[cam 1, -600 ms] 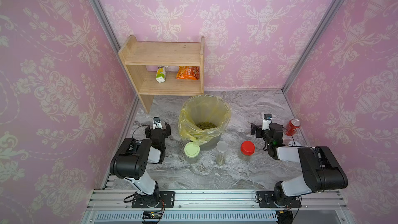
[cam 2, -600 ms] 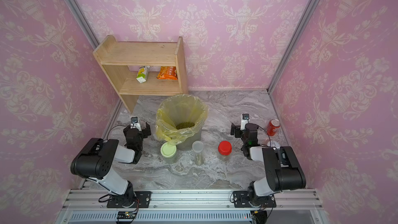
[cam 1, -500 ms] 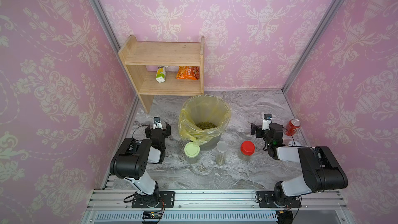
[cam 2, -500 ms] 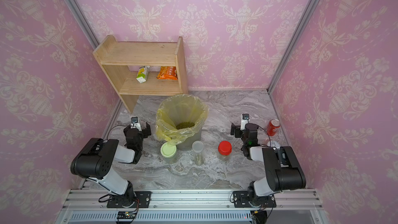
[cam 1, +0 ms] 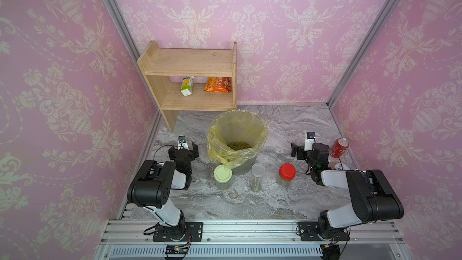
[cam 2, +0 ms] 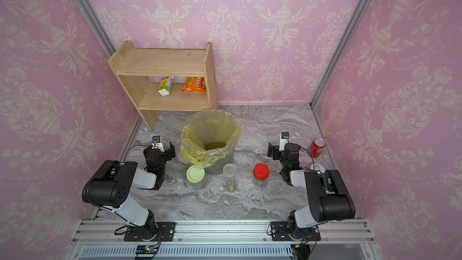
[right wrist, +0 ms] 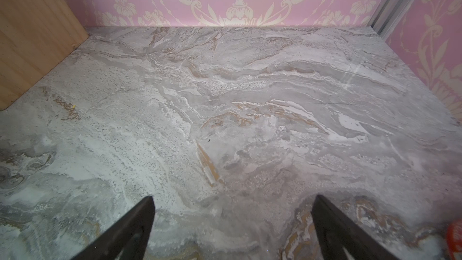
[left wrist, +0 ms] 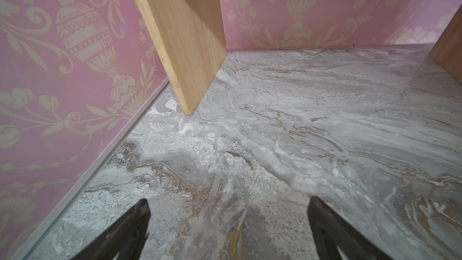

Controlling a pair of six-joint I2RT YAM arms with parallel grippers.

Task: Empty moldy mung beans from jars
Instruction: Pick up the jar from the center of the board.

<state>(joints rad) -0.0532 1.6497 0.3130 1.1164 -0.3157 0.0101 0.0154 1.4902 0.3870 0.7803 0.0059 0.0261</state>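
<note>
Nothing moved; left hand and right hand gape empty, jars between them.

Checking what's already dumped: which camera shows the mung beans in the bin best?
Either top view: both look straight down into the yellow-lined bin onto the mung beans at its bottom. Neither wrist view shows bin or beans, mostly the marble tabletop and shelf.

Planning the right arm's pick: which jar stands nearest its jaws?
The red-lidded jar, ending the row on that arm's side; the whitish-lidded jar and green-lidded jar stand farther off.
</note>
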